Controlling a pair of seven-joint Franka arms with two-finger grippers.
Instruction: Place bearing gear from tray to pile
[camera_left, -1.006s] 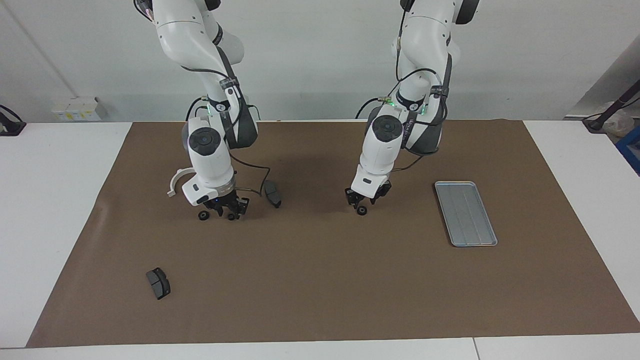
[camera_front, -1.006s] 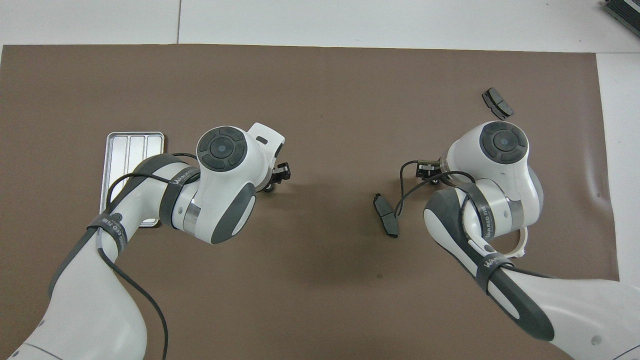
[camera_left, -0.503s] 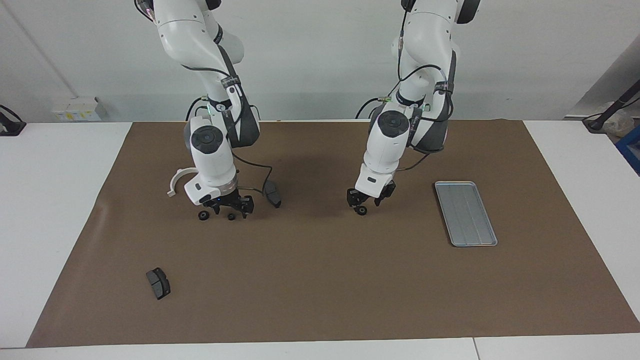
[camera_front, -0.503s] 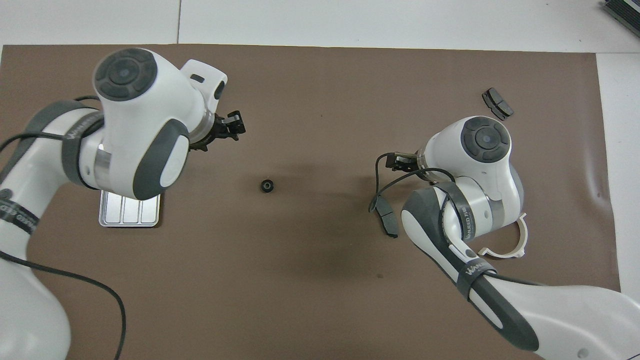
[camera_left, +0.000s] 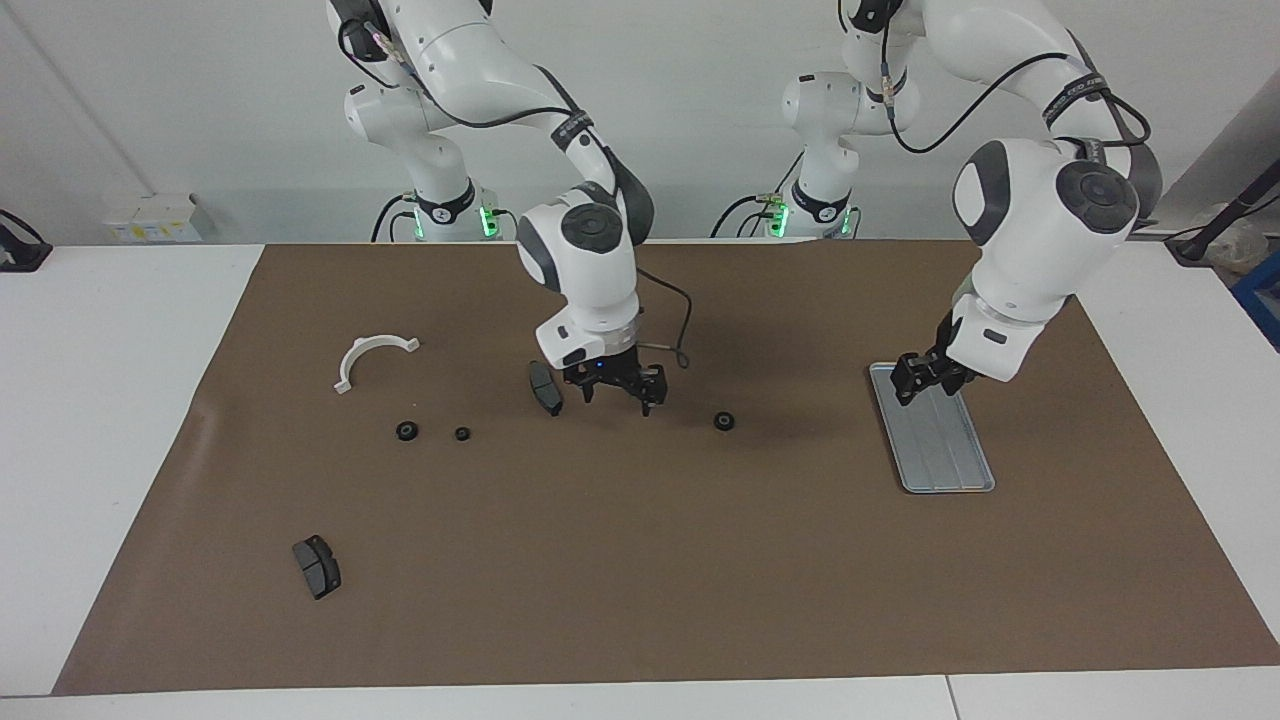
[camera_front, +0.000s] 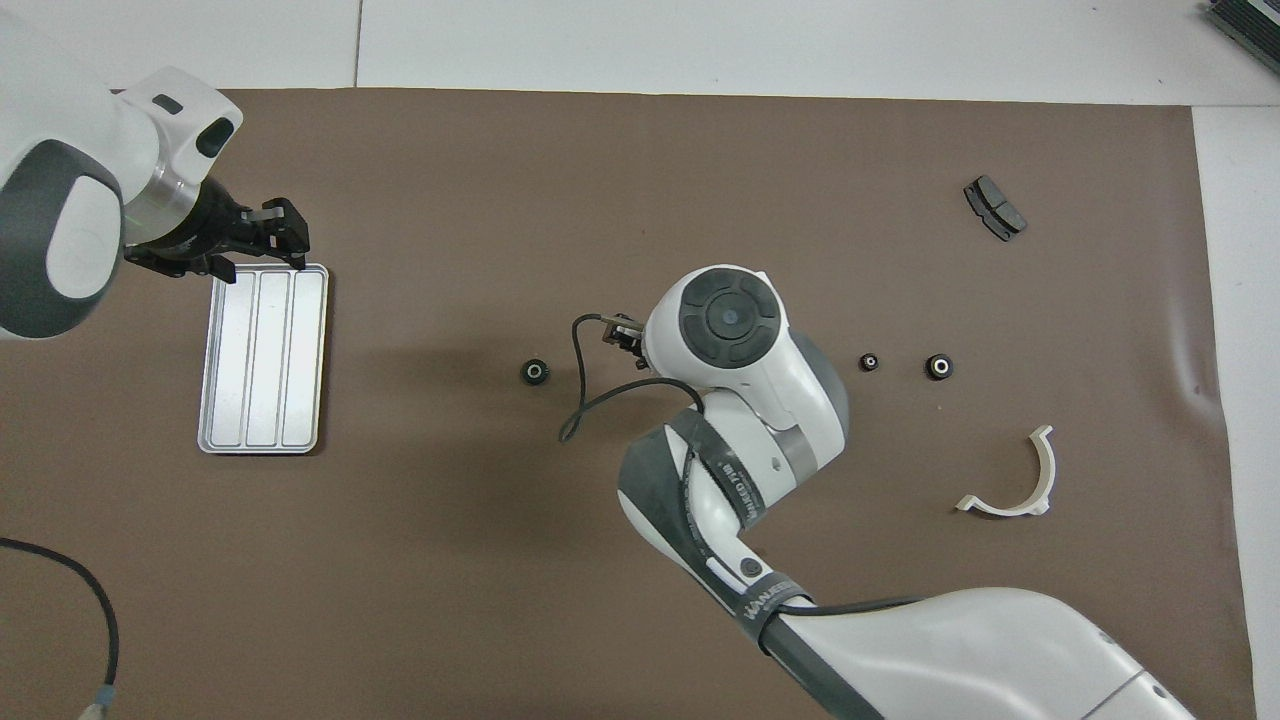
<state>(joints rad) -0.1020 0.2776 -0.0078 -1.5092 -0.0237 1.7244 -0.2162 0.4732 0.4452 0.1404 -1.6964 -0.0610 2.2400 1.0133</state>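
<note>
The silver tray (camera_left: 938, 440) lies empty on the brown mat at the left arm's end; it also shows in the overhead view (camera_front: 262, 360). My left gripper (camera_left: 925, 378) hangs open and empty in the air over the tray, and it shows in the overhead view (camera_front: 258, 250) too. One black gear (camera_left: 724, 421) lies alone mid-mat (camera_front: 535, 372). My right gripper (camera_left: 617, 390) is open and empty, low over the mat between that gear and a brake pad (camera_left: 545, 388). Two more gears (camera_left: 406, 431) (camera_left: 461, 433) lie near the white bracket (camera_left: 370, 358).
A second brake pad (camera_left: 316, 566) lies apart, farther from the robots at the right arm's end (camera_front: 995, 207). In the overhead view the right arm's wrist hides the brake pad beside the gripper. The bracket (camera_front: 1020, 480) and the two gears (camera_front: 939, 367) show there.
The left gripper let go of the gear mid-mat, rose and swung over the tray. The right gripper moved from the two gears toward the middle, past the brake pad.
</note>
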